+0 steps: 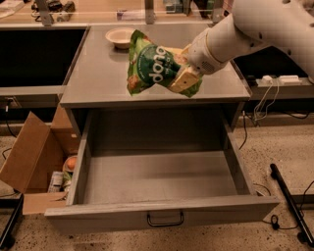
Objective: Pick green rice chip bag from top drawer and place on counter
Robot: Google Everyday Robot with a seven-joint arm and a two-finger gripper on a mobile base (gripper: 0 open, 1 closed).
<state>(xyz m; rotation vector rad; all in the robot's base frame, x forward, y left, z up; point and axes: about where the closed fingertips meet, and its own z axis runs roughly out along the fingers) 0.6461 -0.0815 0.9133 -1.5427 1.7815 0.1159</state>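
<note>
Nearest, standing open toward the camera: the wide, deep grey metal top drawer (162,210), with a small dark wire handle (165,219) at the middle of its front and a smooth grey floor inside. Left of it, on the speckled floor (274,147), an open brown cardboard box (29,157), flaps spread, holding a round orange thing (71,163) and some small packets (55,181) too dim to name. Right of the drawer, low down, a black bar (290,206) slanting away across the floor.

Above the drawer, the flat grey matte counter (95,81) with its thick front edge. Over the counter's front half: the crinkled bright green rice chip bag (147,68), white rounded lettering on a darker green patch, tilted, lettering running downward. Lower left corner close to the surface, contact not discernible.

At the bag's right side, the two-finger gripper (179,66) on a thick white arm (265,24) reaching in from the upper right. Clamped on the bag: one tan finger pad (182,81) pressed flat against the lower right of the front face, the other at the upper right edge, crumpled foil pinched between them. Most of the bag hanging out to the left of the gripper, above the middle of the counter's width.

Farther back on the counter, toward the left rear, a shallow white bowl (120,37), its right edge hidden behind the bag. Beyond the counter's right edge, a white power strip (280,78). At the very back, a pale wooden ledge (98,10) with a metal post (148,10) rising from it.
</note>
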